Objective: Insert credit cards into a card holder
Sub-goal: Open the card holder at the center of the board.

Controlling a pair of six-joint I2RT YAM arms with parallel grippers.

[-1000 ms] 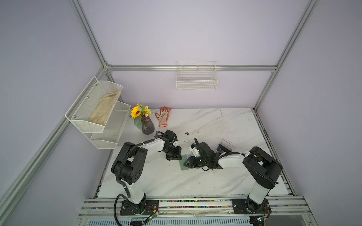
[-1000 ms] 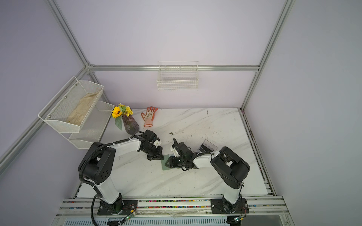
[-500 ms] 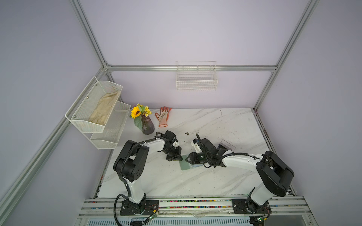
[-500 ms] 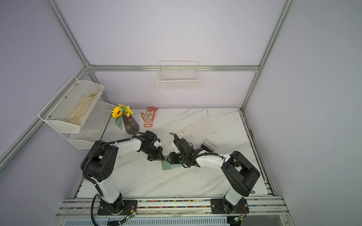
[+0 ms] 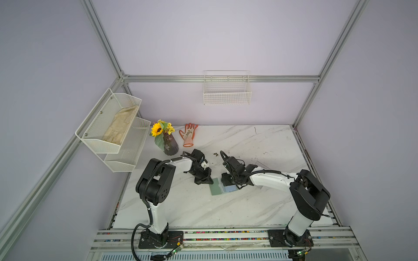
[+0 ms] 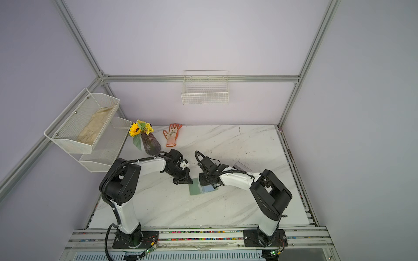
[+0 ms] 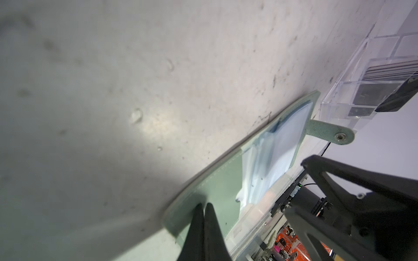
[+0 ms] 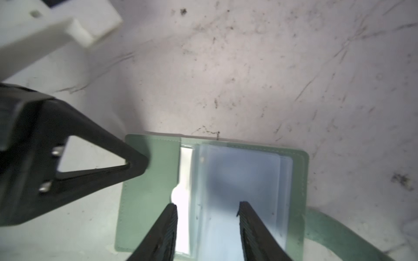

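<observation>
The sage-green card holder (image 5: 214,189) (image 6: 195,189) lies open and flat on the marble table. My left gripper (image 7: 204,205) (image 5: 208,180) is shut, its tips pressing on the holder's plain green flap (image 7: 217,180). My right gripper (image 8: 207,206) (image 5: 228,180) hangs open just above the clear sleeves (image 8: 244,176), with nothing between its fingers. The sleeves look pale blue; I cannot tell whether a card lies inside. The snap tab (image 7: 330,133) sticks out at the far side. Dark credit cards (image 7: 373,95) stand in a clear acrylic box (image 7: 343,90) (image 6: 243,166) beyond the holder.
A vase with a sunflower (image 5: 169,144) and an orange glove (image 5: 188,134) sit at the back left of the table. White wire shelves (image 5: 113,128) hang on the left wall and a wire basket (image 5: 226,92) on the back wall.
My right arm's elbow has swung out to the right while its gripper stayed over the holder, and its jaws have opened wider. The left gripper has held still on the flap.
</observation>
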